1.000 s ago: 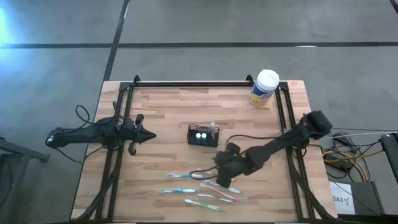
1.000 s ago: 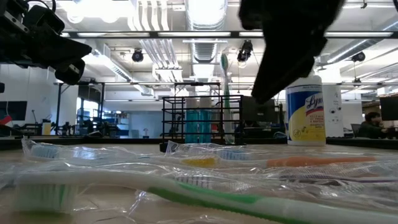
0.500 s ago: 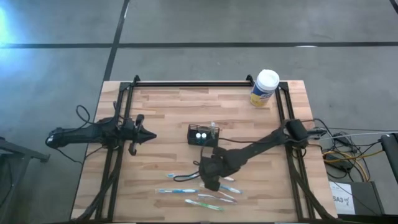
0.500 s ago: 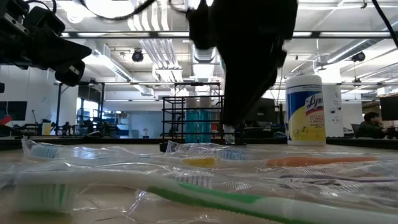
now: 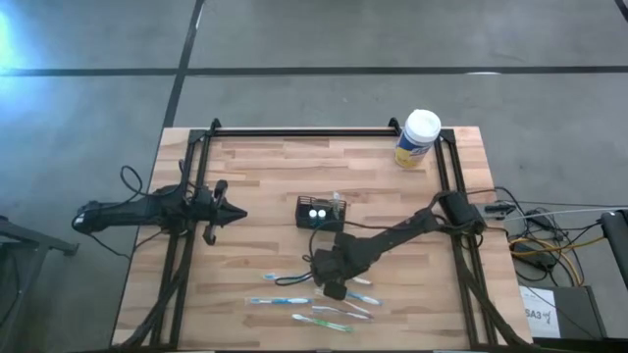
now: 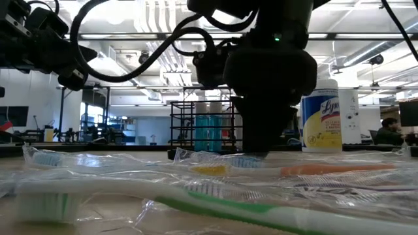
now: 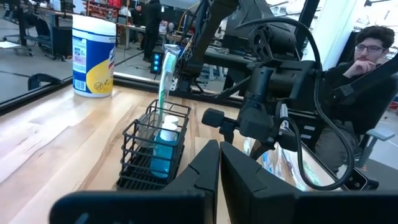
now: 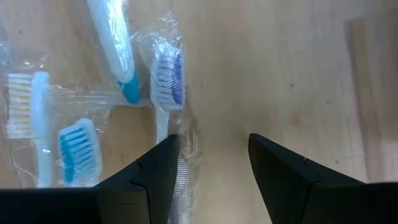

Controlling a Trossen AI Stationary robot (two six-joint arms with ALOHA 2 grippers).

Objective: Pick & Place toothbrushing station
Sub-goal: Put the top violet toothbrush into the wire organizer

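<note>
robotics lab or industrial workshop hall. polished grey concrete floor [image 5: 294, 39] around wooden butcher-block bench [image 5: 285, 162] with black metal frame. low view: open ceiling with exposed ducts [image 6: 160, 52], strip lights, black camera or lamp fixtures. beyond bench: black wire racks [image 6: 196, 124], monitors, other workstations. seated person [image 7: 357, 93] at far side. loose cables [image 5: 549, 245] and gear beside bench. disinfectant wipes canister [image 5: 418, 139] on bench corner.

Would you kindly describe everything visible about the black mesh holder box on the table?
The black mesh holder box is a small rectangular wire basket standing upright near the table's middle. It looks like thin dark metal grid, see-through. Inside stand two blue white-topped bottles and one green toothbrush, bristles up. Neither tool touches it; the right tool hangs nearby over the wrapped toothbrushes.
</note>
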